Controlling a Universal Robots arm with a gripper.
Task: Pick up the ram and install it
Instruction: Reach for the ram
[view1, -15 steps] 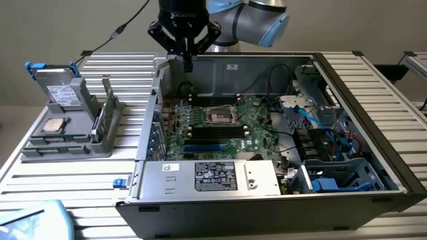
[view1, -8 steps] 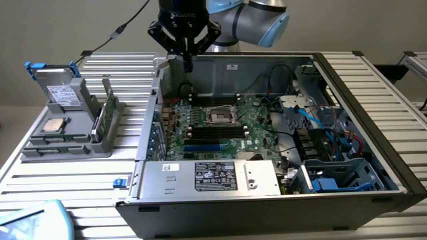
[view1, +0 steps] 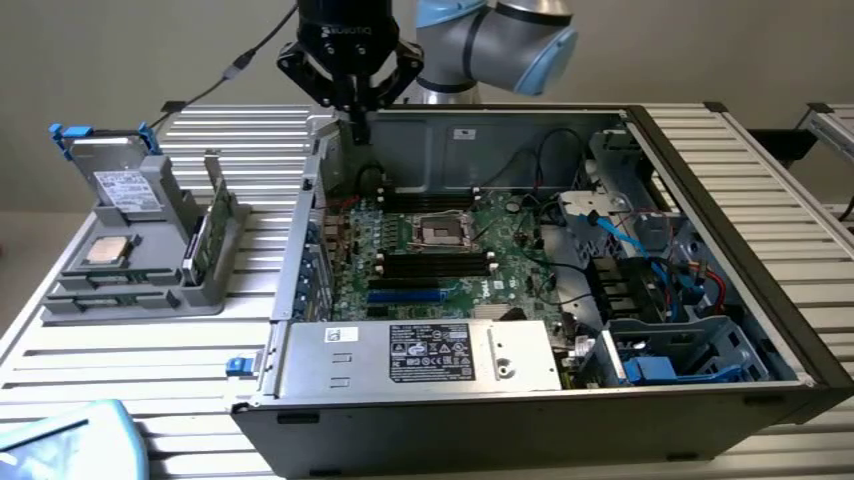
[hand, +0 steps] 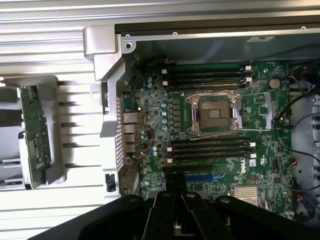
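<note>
On the motherboard (hand: 260, 107), white DELL lettering (hand: 241, 168); ram (hand: 35, 132) in grey holder (hand: 57, 170)

green ram (hand: 35, 135), green motherboard (hand: 260, 110), black end effector (view1: 356, 118), silver ribbed table (view1: 134, 370)

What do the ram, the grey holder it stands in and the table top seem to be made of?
The ram: green circuit board, likely fibreglass laminate, matte, carrying small dark parts. The grey holder: probably plastic, matte and even in colour, with moulded-looking slots; painted metal is possible. The table top: apparently aluminium, silvery with dull sheen and parallel ribs like extruded profiles.
</note>
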